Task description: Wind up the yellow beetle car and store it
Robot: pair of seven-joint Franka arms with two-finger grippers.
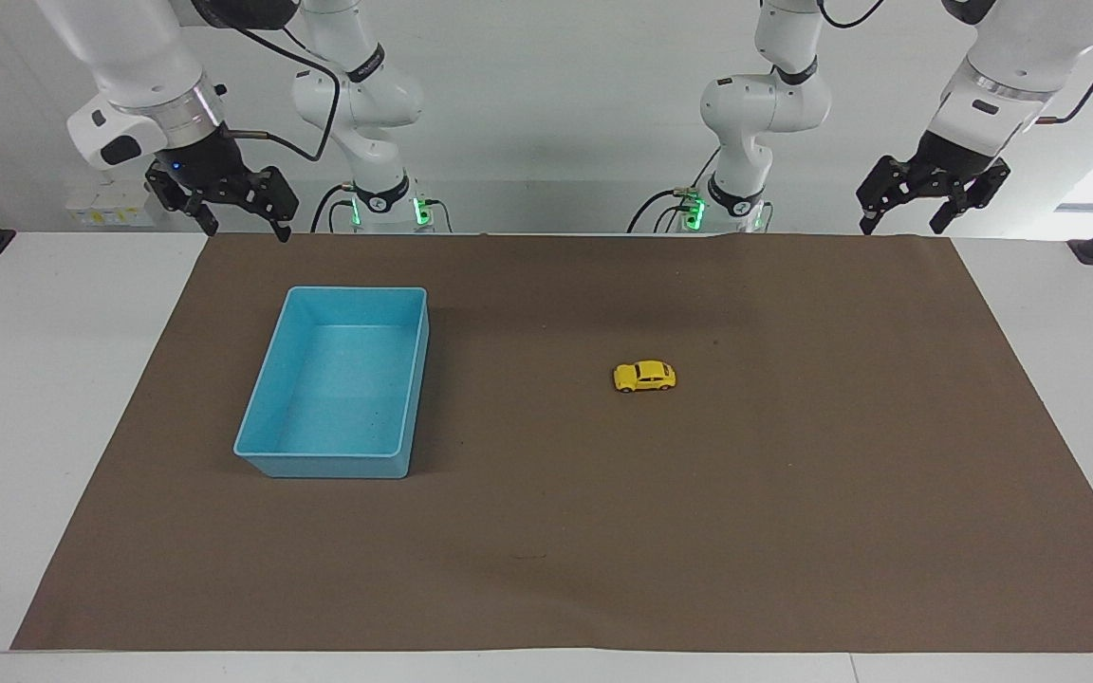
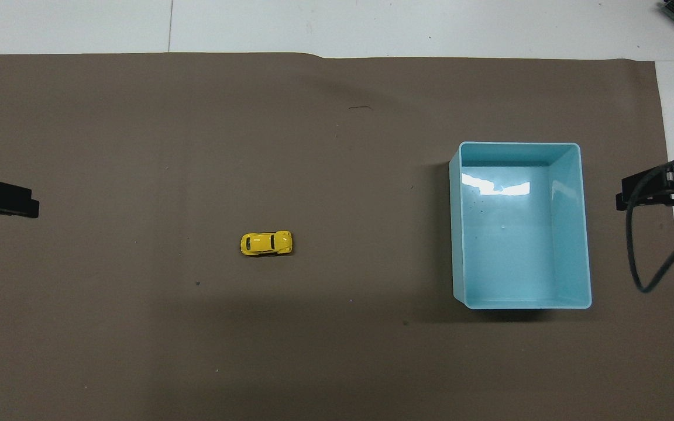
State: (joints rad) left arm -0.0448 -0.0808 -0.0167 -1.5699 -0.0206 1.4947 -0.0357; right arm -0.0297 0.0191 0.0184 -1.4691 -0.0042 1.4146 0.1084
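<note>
The yellow beetle car (image 1: 644, 377) stands on its wheels on the brown mat, toward the left arm's end; it also shows in the overhead view (image 2: 266, 243). Nothing touches it. The blue bin (image 1: 324, 466) sits toward the right arm's end and holds nothing; the overhead view shows it too (image 2: 456, 234). My left gripper (image 1: 899, 228) hangs open and empty above the mat's left end, apart from the car. My right gripper (image 1: 246, 228) hangs open and empty above the mat's right end near the bin. Both arms wait.
The brown mat (image 1: 793, 522) covers most of the white table (image 1: 34, 427). A black cable (image 2: 641, 257) loops from the right gripper (image 2: 664, 190) beside the bin. The left gripper's tip (image 2: 0, 199) shows at the overhead view's edge.
</note>
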